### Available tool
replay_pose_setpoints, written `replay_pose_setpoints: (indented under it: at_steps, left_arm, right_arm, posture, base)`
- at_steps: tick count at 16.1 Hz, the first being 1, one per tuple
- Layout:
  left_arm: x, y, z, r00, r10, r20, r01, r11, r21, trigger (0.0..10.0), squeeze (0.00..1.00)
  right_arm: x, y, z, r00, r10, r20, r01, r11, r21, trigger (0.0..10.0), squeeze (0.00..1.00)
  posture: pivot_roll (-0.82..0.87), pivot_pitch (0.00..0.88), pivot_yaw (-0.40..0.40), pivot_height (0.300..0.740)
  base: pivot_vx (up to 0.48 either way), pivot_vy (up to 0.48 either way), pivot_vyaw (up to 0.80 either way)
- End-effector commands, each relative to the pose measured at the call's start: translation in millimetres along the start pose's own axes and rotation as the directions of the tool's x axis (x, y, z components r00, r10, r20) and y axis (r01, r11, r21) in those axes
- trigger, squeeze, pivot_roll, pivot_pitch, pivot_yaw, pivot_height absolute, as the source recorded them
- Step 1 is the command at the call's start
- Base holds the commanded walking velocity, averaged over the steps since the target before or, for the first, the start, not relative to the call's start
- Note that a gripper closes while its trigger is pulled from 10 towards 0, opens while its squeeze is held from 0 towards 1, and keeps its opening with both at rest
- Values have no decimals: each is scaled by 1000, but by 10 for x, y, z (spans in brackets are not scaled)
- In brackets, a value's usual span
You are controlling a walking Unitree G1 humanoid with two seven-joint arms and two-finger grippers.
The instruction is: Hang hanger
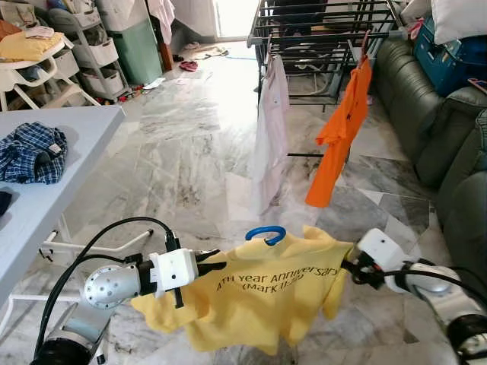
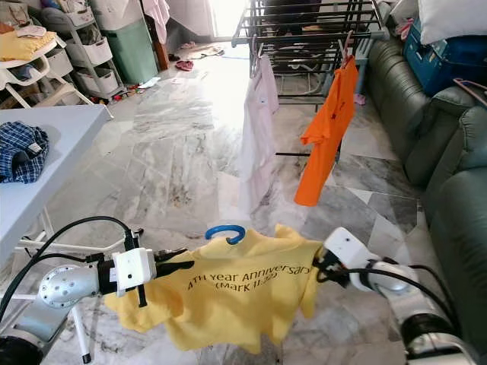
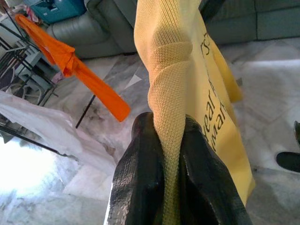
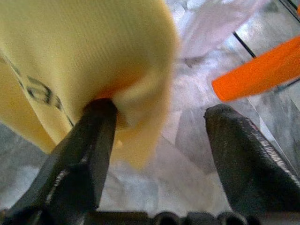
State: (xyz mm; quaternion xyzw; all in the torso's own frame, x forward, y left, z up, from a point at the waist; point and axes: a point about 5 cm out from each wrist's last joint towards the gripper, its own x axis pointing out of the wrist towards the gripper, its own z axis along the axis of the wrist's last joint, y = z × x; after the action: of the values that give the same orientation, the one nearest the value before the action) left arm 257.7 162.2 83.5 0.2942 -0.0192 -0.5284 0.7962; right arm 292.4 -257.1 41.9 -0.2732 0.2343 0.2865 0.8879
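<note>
The yellow shirt (image 1: 266, 293) is already on its hanger, whose blue hook (image 1: 265, 233) stands up above the collar, but the hanging itself is not done: the rack (image 1: 319, 34) is well ahead across the marble floor (image 1: 183, 152), and the hook is not on any rail. What is left, as I judge it, is to carry the shirt to the rack, lift the hook over a rail and let go. The left gripper (image 1: 214, 265) is pressed together on a fold of the shirt's shoulder; in the left wrist view the yellow cloth is pinched tight between the two fingers (image 3: 140, 178). The hook sits just beyond and above that gripper, toward the robot's right. The right gripper (image 2: 318, 268) is at the shirt's other shoulder, with its fingers spread: one finger (image 4: 82, 154) lies against or under the yellow cloth, the other stands clear of it, so it seems to prop the shirt rather than pinch it. The shirt hangs stretched between the two grippers, the hook nearer the left one. On the rack a white garment (image 1: 268, 137) and an orange shirt (image 1: 341, 133) already hang, with free rail between and beside them.
</note>
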Motion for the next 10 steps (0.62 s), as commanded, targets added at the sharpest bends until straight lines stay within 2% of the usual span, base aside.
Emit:
replay_pose_setpoints:
  at_steps: [1, 4, 5, 10]
  left_arm:
    - [-32, 73, 79, 999, 20, 30, -20, 1000, 17, 10000, 0]
    - [-17, 84, 115, 999, 27, 40, -27, 1000, 12, 10000, 0]
    - [-19, 86, 117, 999, 29, 40, -29, 1000, 11, 10000, 0]
    - [-22, 122, 125, 998, 42, 35, -43, 999, 5, 10000, 0]
  right_arm:
    - [70, 75, 87, 997, 56, 50, -57, 998, 17, 0, 0]
    - [124, 230, 91, 985, 160, 67, -162, 986, 31, 0, 0]
    - [123, 235, 84, 984, 163, 65, -165, 986, 31, 0, 0]
    - [57, 138, -4, 997, 71, 30, -72, 996, 45, 0, 0]
  posture:
    - [-112, 5, 96, 740]
    - [-109, 4, 93, 740]
    - [-110, 4, 93, 740]
    - [-119, 3, 93, 740]
  base:
    - [0, 0, 0]
    - [0, 0, 0]
    - [0, 0, 0]
    - [0, 0, 0]
